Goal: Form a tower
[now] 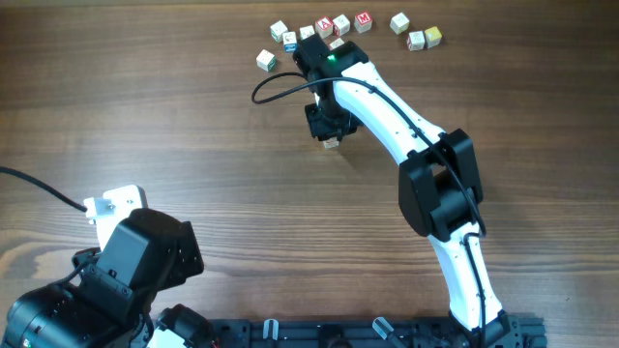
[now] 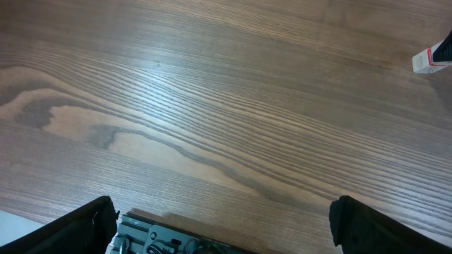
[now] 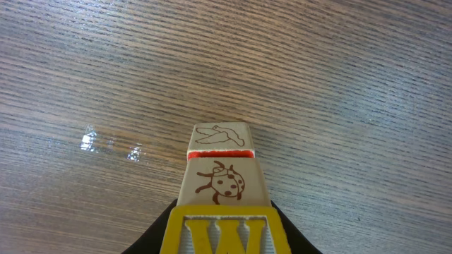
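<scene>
Brown wood grain with darker streaks and a pale sheen runs across the desk (image 1: 174, 116), which fills most of every view. Toward the far side of the desk stands the tower (image 3: 222, 176), one cube wide. In the right wrist view, a bird cube with a red edge is lowest, a ladybird cube sits above it, and a yellow-framed W cube is on top. The right fingers (image 3: 224, 233) are clamped on that top cube, with a dark tip on either side of it. Loose cubes (image 1: 341, 24) lie scattered along the far edge, just beyond the right arm's wrist. The left fingers (image 2: 222, 212) stand wide apart over the grain at the near left corner, holding nothing. A black cable (image 1: 255, 95) loops beside the tower.
</scene>
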You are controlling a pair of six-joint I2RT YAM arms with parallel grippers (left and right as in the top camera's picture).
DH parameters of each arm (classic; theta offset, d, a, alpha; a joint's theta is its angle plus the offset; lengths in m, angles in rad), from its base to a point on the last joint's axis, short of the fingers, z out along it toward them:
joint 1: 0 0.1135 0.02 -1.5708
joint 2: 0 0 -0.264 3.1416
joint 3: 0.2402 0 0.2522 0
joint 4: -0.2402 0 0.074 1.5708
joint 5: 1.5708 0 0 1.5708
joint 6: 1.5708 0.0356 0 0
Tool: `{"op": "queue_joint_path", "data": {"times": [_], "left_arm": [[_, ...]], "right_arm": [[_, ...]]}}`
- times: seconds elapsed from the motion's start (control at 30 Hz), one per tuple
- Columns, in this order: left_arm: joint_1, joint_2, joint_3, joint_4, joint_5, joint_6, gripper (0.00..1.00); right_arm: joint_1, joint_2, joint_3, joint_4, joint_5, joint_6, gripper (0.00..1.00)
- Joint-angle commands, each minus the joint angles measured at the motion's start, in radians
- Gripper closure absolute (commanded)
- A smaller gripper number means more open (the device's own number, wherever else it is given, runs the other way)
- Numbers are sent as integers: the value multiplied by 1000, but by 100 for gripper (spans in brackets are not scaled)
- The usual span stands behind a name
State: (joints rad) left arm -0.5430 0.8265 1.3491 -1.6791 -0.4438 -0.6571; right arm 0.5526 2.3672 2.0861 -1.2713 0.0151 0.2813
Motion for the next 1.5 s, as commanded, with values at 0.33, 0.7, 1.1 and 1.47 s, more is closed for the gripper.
{"op": "queue_joint_path", "data": {"times": [0.33,0.7,1.1,1.47], "left_arm": [[5,-1,-1,2,-2,-10,0],[5,-1,-1,2,-2,-10,0],[5,-1,-1,2,-2,-10,0],[5,-1,-1,2,-2,-10,0]], "right_arm": [[-4,-45,15,-2,-16,-19,83],[-4,-43,13,-2,-16,-19,83],[-4,-34,-11,7,-16,-19,83],[-4,-34,-15,20,-16,-19,80]]}}
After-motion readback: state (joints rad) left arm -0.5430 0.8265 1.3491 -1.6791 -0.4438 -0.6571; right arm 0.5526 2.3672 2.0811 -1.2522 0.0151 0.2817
